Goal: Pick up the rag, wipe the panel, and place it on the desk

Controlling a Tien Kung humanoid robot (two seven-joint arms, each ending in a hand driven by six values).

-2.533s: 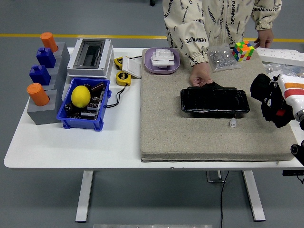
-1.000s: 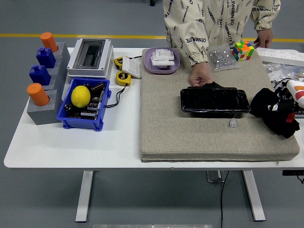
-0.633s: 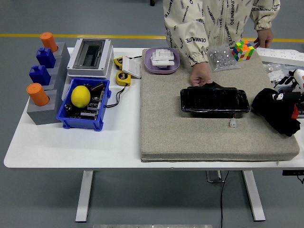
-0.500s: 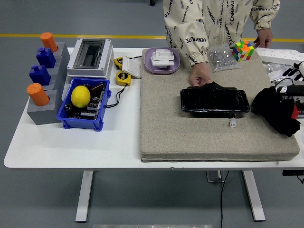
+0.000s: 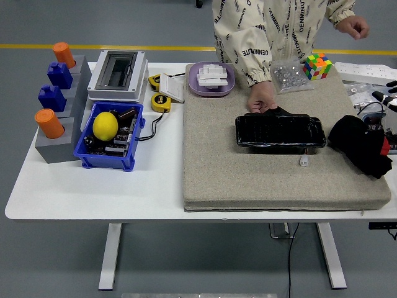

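Now, in the head view, the grey felt mat covers the right part of the white desk and serves as the landmark. Near the mat's middle lies the glossy black rectangular panel, and the person in a cream printed jacket at the desk's far side rests one hand on the mat at the panel's far left corner; the person's other hand is raised above the mat's far right corner, touching nothing. The crumpled black rag sits on the mat's right edge, apart from the panel, with a small red patch showing at its right side. Just beyond the rag, at the picture's right border, only the dark fingertips of the robot's right hand show; they look spread and grasp nothing, clear of the rag. A small white connector lies on the mat just in front of the panel. At the mat's far edge stand a multicoloured puzzle cube, a clear bag of small metal parts and a lilac tray of white pieces. Left of the mat are two yellow tape measures, a grey electrical box with a clear lid, a blue bin holding a yellow lemon, and a grey stepped block with orange and blue pegs.
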